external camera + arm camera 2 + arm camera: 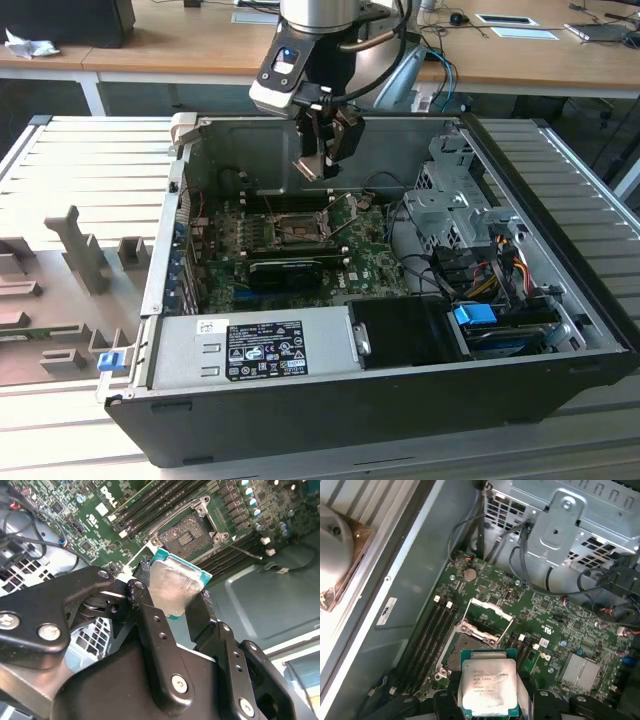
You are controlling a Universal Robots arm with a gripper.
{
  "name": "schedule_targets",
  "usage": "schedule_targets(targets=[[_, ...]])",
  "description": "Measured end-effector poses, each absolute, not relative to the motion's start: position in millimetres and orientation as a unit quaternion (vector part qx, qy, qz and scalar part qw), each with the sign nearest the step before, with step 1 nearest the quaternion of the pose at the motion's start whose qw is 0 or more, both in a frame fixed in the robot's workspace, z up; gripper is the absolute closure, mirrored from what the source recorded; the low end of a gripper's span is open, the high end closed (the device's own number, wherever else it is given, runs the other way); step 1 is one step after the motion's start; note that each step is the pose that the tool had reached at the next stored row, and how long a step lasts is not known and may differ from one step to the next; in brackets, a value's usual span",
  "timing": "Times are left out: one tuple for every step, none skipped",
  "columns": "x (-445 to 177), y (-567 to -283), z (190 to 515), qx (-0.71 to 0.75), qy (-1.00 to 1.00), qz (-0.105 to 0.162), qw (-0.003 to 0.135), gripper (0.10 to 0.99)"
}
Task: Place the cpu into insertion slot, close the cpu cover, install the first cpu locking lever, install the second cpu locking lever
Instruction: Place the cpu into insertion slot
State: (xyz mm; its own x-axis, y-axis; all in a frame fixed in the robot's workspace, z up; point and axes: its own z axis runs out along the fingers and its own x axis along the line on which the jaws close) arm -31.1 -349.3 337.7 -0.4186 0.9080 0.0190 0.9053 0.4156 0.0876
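Two black gripper fingers (150, 612) clamp the square silvery cpu (172, 587) by opposite edges. It hangs tilted above the dark square insertion slot (186, 535).

My arm (318, 12) is a silver-grey cylinder with a blue-lit panel (287, 57) and looping black cable (398, 50); my tool (172, 592) is matte black links, silver screws (179, 682).

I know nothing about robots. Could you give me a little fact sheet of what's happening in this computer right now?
setting: open computer case with a green board inside
tool: shut on the cpu
cpu position: held in the air over the board, close to the insertion slot, not yet in it
insertion slot: empty
cpu cover: raised open
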Motion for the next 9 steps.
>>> schedule_targets(targets=[[-31.1, -349.3, 337.4, 0.547, 0.836, 0.042, 0.016, 0.561], [-31.1, -349.3, 337.1, 0.554, 0.831, 0.042, 0.016, 0.561], [-31.1, -349.3, 336.9, 0.558, 0.828, 0.042, 0.017, 0.561], [-31.1, -349.3, 336.4, 0.566, 0.823, 0.041, 0.017, 0.561], [-31.1, -349.3, 336.2, 0.57, 0.82, 0.041, 0.017, 0.561], [-31.1, -349.3, 335.8, 0.576, 0.816, 0.041, 0.018, 0.561], [-31.1, -349.3, 335.6, 0.581, 0.813, 0.041, 0.018, 0.561], [-31.1, -349.3, 335.4, 0.584, 0.81, 0.041, 0.018, 0.561], [-31.1, -349.3, 335.0, 0.59, 0.806, 0.041, 0.018, 0.561]])
